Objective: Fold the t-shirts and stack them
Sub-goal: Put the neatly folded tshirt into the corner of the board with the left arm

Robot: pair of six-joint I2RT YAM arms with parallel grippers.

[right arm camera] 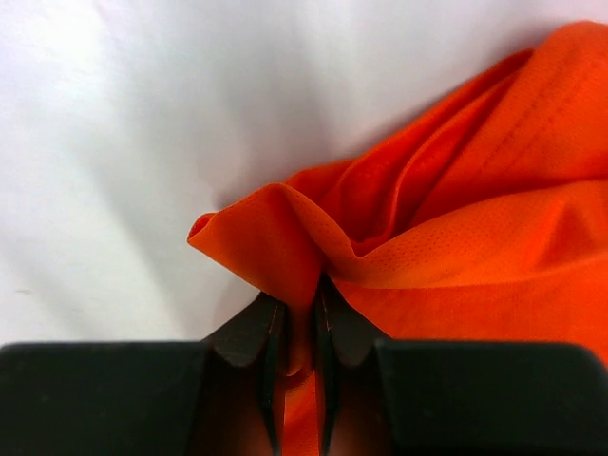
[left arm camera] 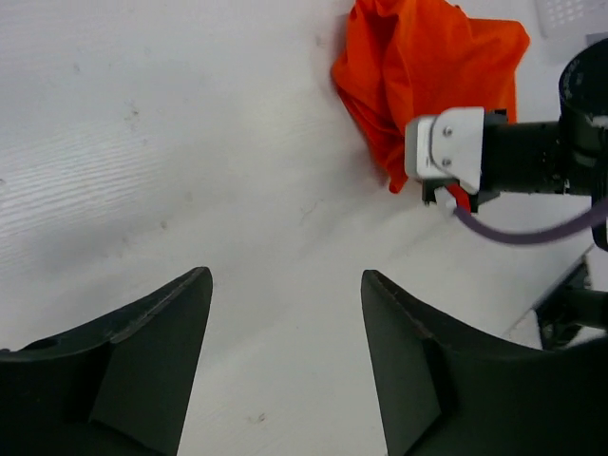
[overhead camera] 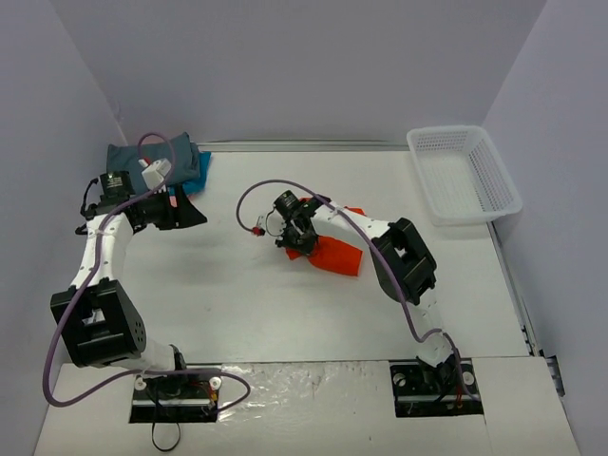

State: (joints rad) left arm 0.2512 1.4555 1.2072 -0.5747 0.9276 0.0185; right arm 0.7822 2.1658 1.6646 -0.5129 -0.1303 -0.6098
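Note:
A crumpled bright orange t-shirt (overhead camera: 337,255) lies mid-table; it also shows at the top right of the left wrist view (left arm camera: 427,76). My right gripper (right arm camera: 296,309) is shut on a pinched fold at the edge of the orange t-shirt (right arm camera: 456,237); from above the right gripper (overhead camera: 296,236) sits on the shirt's left side. Folded t-shirts are stacked at the back left, dark grey-teal (overhead camera: 142,155) over bright blue (overhead camera: 202,169). Just in front of that stack, my left gripper (overhead camera: 185,215) is open, with only bare table between its fingers (left arm camera: 285,275).
A white mesh basket (overhead camera: 465,176) stands at the back right by the wall. The right arm's wrist and purple cable (left arm camera: 494,157) reach into the left wrist view beside the orange shirt. White walls close in the left and right sides.

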